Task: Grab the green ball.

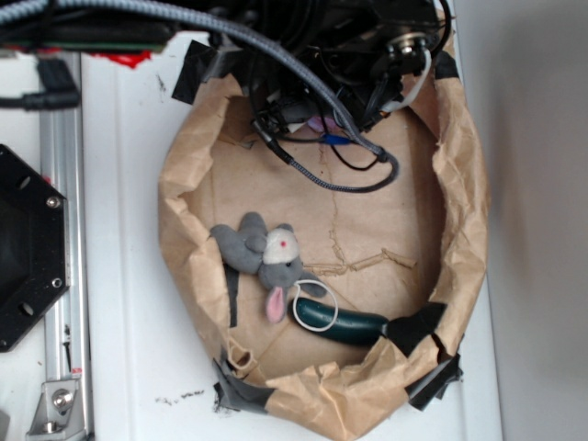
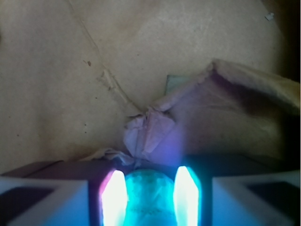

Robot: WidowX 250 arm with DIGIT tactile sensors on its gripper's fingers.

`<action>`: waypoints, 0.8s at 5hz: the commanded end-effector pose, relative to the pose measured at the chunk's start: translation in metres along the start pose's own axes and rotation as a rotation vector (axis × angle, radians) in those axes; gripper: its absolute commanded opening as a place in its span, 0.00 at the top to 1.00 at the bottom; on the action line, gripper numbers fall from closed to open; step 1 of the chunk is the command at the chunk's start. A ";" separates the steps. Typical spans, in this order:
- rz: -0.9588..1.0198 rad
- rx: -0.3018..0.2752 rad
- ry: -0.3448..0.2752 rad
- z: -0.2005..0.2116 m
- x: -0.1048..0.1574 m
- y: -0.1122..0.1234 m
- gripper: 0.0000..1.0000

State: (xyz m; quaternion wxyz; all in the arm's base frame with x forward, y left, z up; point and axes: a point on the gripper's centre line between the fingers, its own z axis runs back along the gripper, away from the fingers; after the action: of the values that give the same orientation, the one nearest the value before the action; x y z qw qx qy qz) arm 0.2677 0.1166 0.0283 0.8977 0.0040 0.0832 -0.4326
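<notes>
In the wrist view the green ball [image 2: 149, 200] sits between my two glowing fingers [image 2: 114, 197], touching both, and is lit teal by their light. My gripper [image 2: 150, 188] is shut on the ball, just above the crumpled brown paper floor [image 2: 150, 127]. In the exterior view the arm [image 1: 312, 55] hangs over the far end of the paper-lined basin [image 1: 179, 211]. Cables hide the gripper and the ball there.
A grey plush mouse [image 1: 266, 257] and a dark green cucumber-shaped toy [image 1: 338, 322] lie at the near side of the basin. A braided cable [image 1: 354, 179] loops onto the paper floor. A metal rail [image 1: 60, 230] and a black plate [image 1: 28, 248] stand to the left.
</notes>
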 end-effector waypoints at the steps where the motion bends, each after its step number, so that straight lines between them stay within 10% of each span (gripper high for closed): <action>1: 0.021 0.053 -0.033 0.022 -0.005 0.007 1.00; 4: 0.288 0.040 -0.164 0.131 0.052 -0.025 1.00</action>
State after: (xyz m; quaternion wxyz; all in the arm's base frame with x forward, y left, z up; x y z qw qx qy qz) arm 0.2916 0.0603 0.1200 0.9549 -0.0235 0.0396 -0.2933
